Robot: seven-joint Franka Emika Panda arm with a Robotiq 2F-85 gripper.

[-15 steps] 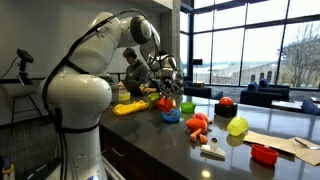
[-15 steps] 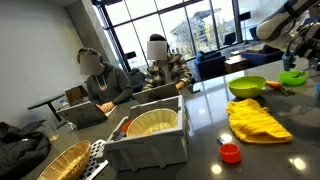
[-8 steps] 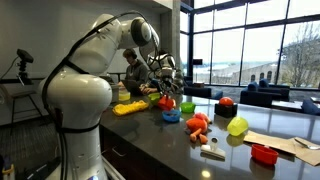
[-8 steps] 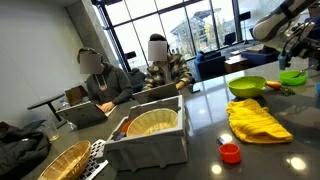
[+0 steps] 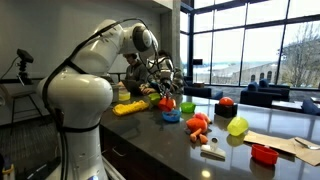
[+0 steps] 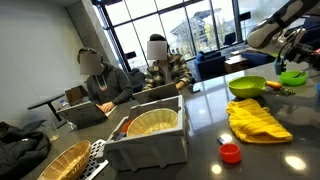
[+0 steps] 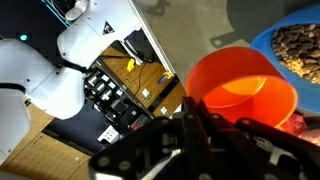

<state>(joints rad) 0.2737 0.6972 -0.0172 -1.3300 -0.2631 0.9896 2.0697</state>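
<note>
In the wrist view my gripper (image 7: 190,110) is shut on the rim of an orange cup (image 7: 245,85), whose open mouth faces the camera. Just beyond the cup lies a blue bowl (image 7: 300,45) with brownish bits in it, on the dark glossy table. In an exterior view the gripper (image 5: 165,90) hangs low over the table with the orange cup (image 5: 166,102) under it, right above the blue bowl (image 5: 171,116). From the opposite side only the arm and gripper (image 6: 295,45) show at the far right edge.
A yellow cloth (image 6: 258,120), a lime pan (image 6: 248,86) and a green bowl (image 6: 292,76) lie near the gripper. A red cup (image 5: 187,106), orange toys (image 5: 198,125), a lime cup (image 5: 237,126) and a red bowl (image 5: 263,153) stand nearby. Two people (image 6: 100,80) sit behind a grey bin (image 6: 150,135).
The arm has shifted slightly. The gripper stays shut on the orange cup.
</note>
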